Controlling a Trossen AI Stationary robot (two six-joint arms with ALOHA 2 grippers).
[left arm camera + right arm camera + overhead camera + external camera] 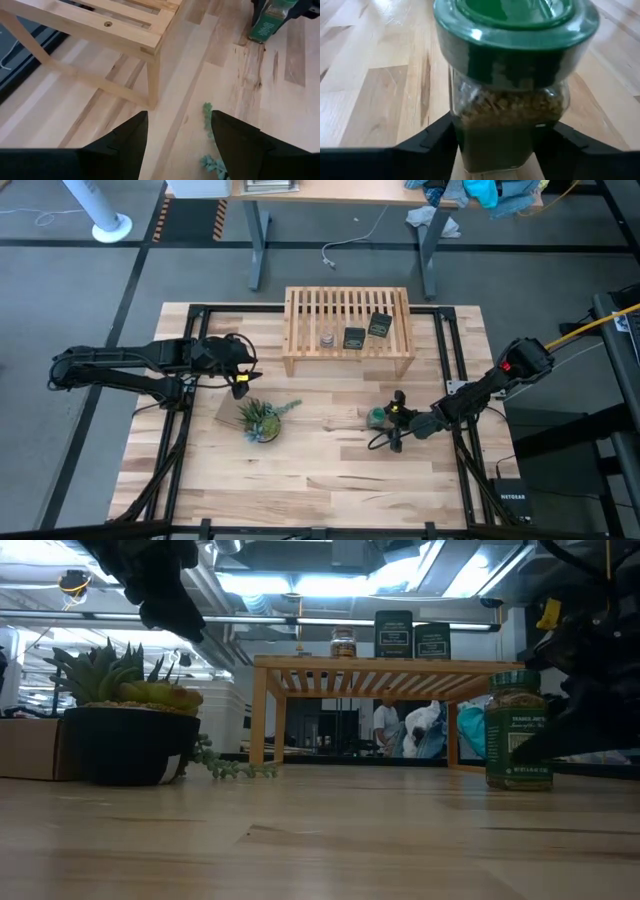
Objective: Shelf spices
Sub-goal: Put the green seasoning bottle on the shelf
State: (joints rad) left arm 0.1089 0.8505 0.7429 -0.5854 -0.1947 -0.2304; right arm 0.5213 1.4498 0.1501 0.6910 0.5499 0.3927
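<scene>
The shelf (348,330) stands at the table's (300,480) far edge, already carrying two tins (365,332) and a tiny jar (327,338). My left gripper (240,378) hangs open and empty off the shelf's left end. My right gripper (392,420) has its fingers around the green-capped jar (512,85), upright toward the table's right edge; I can't tell whether they pinch yet. Gripped this low, the top-heavy jar may tip when lifted, or clip the shelf's front rail.

Your butcher-block tabletop (320,480) carries a slatted wooden shelf (348,308) at upper centre, holding a tiny pale jar (327,338) and two dark tins (354,337) (379,326). Lower left sits a potted plant (261,420); a green-capped jar (376,417) stands right of centre.
</scene>
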